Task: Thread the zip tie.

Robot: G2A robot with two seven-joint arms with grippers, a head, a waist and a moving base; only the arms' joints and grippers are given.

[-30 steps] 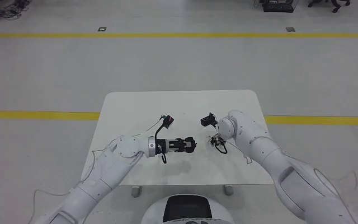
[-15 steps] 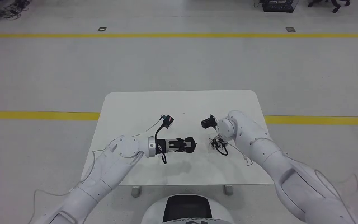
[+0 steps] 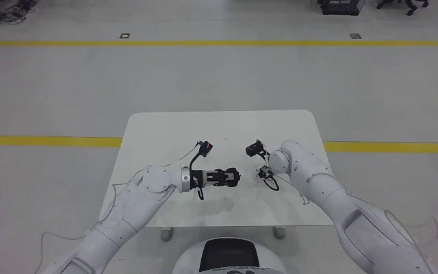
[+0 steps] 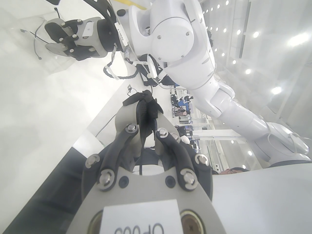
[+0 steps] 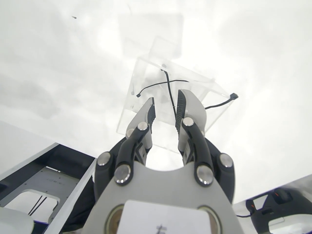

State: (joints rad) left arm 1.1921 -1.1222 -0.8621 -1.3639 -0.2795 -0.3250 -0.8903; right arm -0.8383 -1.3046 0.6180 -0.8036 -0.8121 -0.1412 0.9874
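R pincer (image 5: 166, 96) half spread over clear block (image 5: 126, 113), black zip tie (image 5: 169, 86) btwn its pads (image 5: 180, 103). L pincer (image 4: 146, 98) pressed together; grip contents unclear.

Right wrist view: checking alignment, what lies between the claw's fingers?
In the right wrist view, a black zip tie runs between the open right claw's fingers, nearer one, over the clear block.

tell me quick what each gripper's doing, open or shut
Left gripper: shut on a thin black zip tie.
Right gripper: open above a second black zip tie, gripping nothing.
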